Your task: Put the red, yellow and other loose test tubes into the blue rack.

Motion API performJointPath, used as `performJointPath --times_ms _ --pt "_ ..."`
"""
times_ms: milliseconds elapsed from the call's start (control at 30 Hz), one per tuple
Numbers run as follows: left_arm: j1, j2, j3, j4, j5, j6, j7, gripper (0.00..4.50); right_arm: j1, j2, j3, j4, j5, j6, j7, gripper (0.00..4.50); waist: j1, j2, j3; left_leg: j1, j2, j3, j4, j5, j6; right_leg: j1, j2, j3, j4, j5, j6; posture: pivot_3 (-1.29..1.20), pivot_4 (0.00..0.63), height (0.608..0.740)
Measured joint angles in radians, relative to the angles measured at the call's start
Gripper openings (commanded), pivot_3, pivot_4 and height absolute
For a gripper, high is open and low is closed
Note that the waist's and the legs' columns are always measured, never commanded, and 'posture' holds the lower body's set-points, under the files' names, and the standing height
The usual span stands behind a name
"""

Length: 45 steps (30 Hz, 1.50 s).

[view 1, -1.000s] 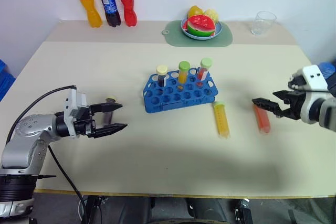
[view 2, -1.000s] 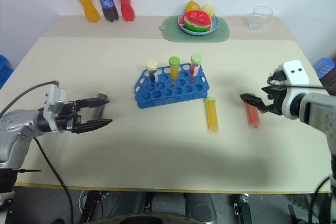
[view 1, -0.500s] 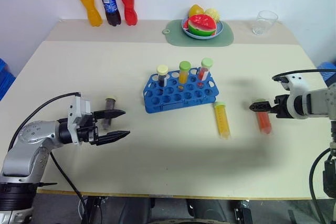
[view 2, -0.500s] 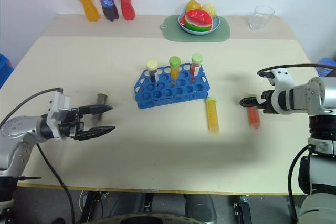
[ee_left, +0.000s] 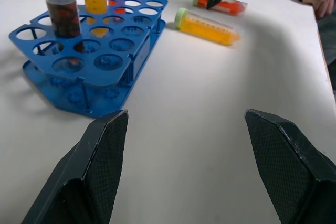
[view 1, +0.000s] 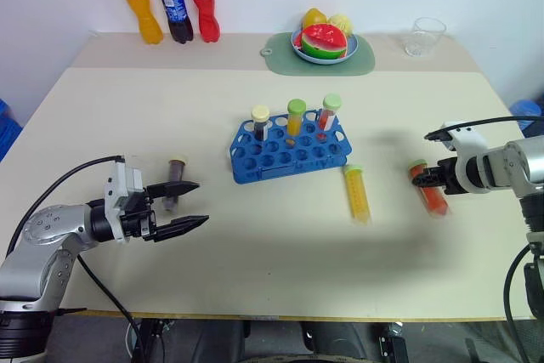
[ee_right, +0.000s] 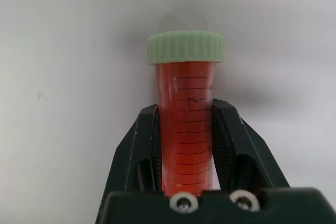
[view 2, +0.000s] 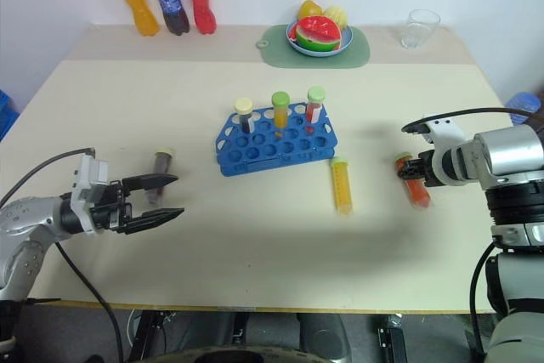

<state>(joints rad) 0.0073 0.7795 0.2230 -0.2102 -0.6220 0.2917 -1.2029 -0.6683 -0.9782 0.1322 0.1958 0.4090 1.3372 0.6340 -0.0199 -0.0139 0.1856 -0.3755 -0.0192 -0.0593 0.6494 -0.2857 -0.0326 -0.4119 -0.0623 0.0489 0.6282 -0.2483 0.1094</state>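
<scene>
Fingers of the right gripper [ee_right: 185,129] pressed against both sides of the red tube [ee_right: 185,124], clamped on its body below the cap, the tube lying on the table [view 1: 255,244] at the right side, well apart from the blue rack [view 1: 289,155]. Tube is clear with printed graduation marks, filled with red-orange liquid, pale green ribbed cap [ee_right: 185,46] sticking out past the fingertips. Left gripper [view 1: 183,204] sits low over the table at the left, its two black fingers [ee_left: 102,150] spread wide with nothing between them; they point roughly toward the rack. Brown tube [view 1: 174,181], cream cap, lies on the table just beside the far finger, not gripped; whether it touches that finger cannot be told. Yellow tube [view 1: 358,193] lies flat between the rack and the red tube, pale green cap toward the rack's near right corner, close to it but apart. Rack is bright blue, a low block with rows of round holes, set slightly askew near the table's centre. Three capped tubes stand upright along its far row: a dark one with cream cap [view 1: 260,121], a yellow-orange one [view 1: 295,116], and a reddish one with pale green cap [view 1: 330,113]. Remaining holes open.
</scene>
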Motion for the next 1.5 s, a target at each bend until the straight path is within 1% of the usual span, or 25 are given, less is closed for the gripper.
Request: performJointPath --times_ms 67,133,200,267,333,400,567,667,700,800,867,1067,1167,1233,1400,1500 --pt "0.001 -0.001 0.0 -0.001 0.0 0.001 0.007 3.67 0.031 -0.012 -0.001 -0.035 0.001 -0.04 0.039 0.82 0.0 0.0 0.0 0.0 0.0 0.0 0.0 0.0 0.0 0.0 0.0 0.0 0.0 0.0 0.0 0.0 0.15 0.74" --pt "-0.001 -0.007 0.0 -0.002 0.0 0.001 0.012 3.67 0.088 -0.01 -0.059 -0.101 0.028 -0.128 0.101 0.82 0.001 0.0 0.0 0.0 0.0 0.0 0.0 0.0 0.0 0.0 0.0 0.0 0.0 0.0 0.0 0.0 0.15 0.74" --pt "-0.005 -0.015 0.0 -0.004 0.0 -0.001 0.021 3.67 0.158 0.02 -0.151 -0.179 0.077 -0.225 0.157 0.82 0.0 0.0 0.0 0.0 0.0 0.0 0.0 0.0 0.0 0.0 0.0 0.0 0.0 0.0 0.0 0.0 0.15 0.74" --pt "-0.01 -0.033 -0.003 -0.005 0.0 -0.001 0.033 3.67 0.237 0.099 -0.257 -0.261 0.14 -0.355 0.216 0.82 0.001 0.0 0.0 0.0 0.0 0.0 0.0 0.0 0.0 0.001 0.001 -0.001 0.0 0.0 0.0 0.0 0.15 0.74" --pt "-0.011 -0.039 -0.005 -0.006 0.0 -0.001 0.04 3.67 0.272 0.152 -0.291 -0.292 0.167 -0.44 0.249 0.82 0.001 0.0 0.0 0.0 0.0 0.0 0.0 0.0 0.0 0.001 0.001 -0.001 0.001 0.0 0.0 0.0 0.15 0.74" --pt "-0.012 -0.053 -0.006 -0.007 0.0 0.001 0.054 3.67 0.308 0.248 -0.345 -0.325 0.203 -0.543 0.262 0.82 0.002 0.0 0.0 0.001 0.001 0.0 0.001 0.0 0.0 0.001 0.0 0.0 0.001 0.0 0.0 0.0 0.15 0.74" --pt "-0.019 -0.072 -0.012 -0.009 0.0 0.006 0.067 3.67 0.353 0.363 -0.345 -0.375 0.173 -0.693 0.2 0.82 0.003 0.0 0.0 0.001 0.0 -0.001 0.001 0.0 0.0 0.001 -0.001 0.0 0.001 0.0 0.0 0.0 0.15 0.74" --pt "-0.033 -0.093 -0.024 -0.009 0.0 0.008 0.077 3.67 0.348 0.488 -0.296 -0.355 0.093 -0.861 0.132 0.82 -0.001 0.0 0.0 0.001 0.0 -0.001 0.0 0.0 0.0 0.001 0.0 0.0 0.002 0.0 0.0 0.0 0.15 0.74" --pt "-0.04 -0.096 -0.029 -0.009 0.0 0.009 0.078 3.67 0.344 0.512 -0.284 -0.342 0.073 -0.892 0.115 0.82 -0.001 0.0 0.0 0.001 0.0 -0.001 0.001 0.0 0.0 0.0 0.0 0.0 0.002 0.0 0.0 0.0 0.15 0.74" --pt "-0.043 -0.097 -0.033 -0.01 0.0 0.011 0.083 3.67 0.309 0.584 -0.236 -0.241 -0.039 -1.056 0.046 0.82 -0.001 0.001 0.0 0.001 0.0 -0.001 0.0 0.0 0.0 0.0 0.0 0.0 0.002 0.0 0.0 0.0 0.15 0.74" --pt "-0.046 -0.098 -0.033 -0.01 -0.002 0.015 0.087 3.67 0.291 0.613 -0.224 -0.183 -0.086 -1.138 0.015 0.82 0.0 0.001 0.001 0.001 0.0 -0.001 0.0 0.0 -0.001 0.0 -0.001 0.0 0.002 0.0 0.0 0.0 0.15 0.74" --pt "-0.043 -0.099 -0.031 -0.01 -0.012 0.028 0.094 3.67 0.261 0.682 -0.214 -0.032 -0.158 -1.307 -0.048 0.82 -0.002 0.001 0.0 0.002 0.0 -0.002 0.0 0.0 -0.001 0.0 -0.001 0.0 0.002 0.0 0.0 0.0 0.15 0.74" --pt "-0.035 -0.099 -0.03 -0.01 -0.015 0.028 0.094 3.67 0.261 0.694 -0.214 0.023 -0.174 -1.353 -0.063 0.82 -0.004 0.001 0.001 0.002 0.0 -0.001 0.0 0.0 -0.001 0.0 0.0 0.0 0.002 0.001 0.0 0.0 0.15 0.74" --pt "-0.029 -0.099 -0.029 -0.014 -0.016 0.028 0.098 3.67 0.261 0.706 -0.214 0.017 -0.166 -1.356 -0.061 0.82 -0.007 0.001 0.001 0.002 0.0 -0.002 0.0 0.0 -0.001 0.0 0.0 0.0 0.003 0.001 0.0 0.0 0.15 0.74" --pt "-0.026 -0.099 -0.03 -0.053 -0.02 0.041 0.126 3.67 0.26 0.704 -0.209 -0.079 -0.109 -1.316 -0.009 0.82 -0.005 0.001 0.001 0.001 0.001 -0.002 0.0 0.0 -0.001 0.0 -0.001 0.0 0.003 0.001 0.0 0.0 0.15 0.74" --pt "-0.027 -0.099 -0.031 -0.064 -0.02 0.05 0.142 3.67 0.26 0.701 -0.203 -0.129 -0.057 -1.256 0.033 0.82 -0.003 0.001 0.001 0.002 0.001 -0.002 0.0 0.0 -0.001 0.0 -0.001 0.0 0.003 0.001 0.0 0.0 0.15 0.74"
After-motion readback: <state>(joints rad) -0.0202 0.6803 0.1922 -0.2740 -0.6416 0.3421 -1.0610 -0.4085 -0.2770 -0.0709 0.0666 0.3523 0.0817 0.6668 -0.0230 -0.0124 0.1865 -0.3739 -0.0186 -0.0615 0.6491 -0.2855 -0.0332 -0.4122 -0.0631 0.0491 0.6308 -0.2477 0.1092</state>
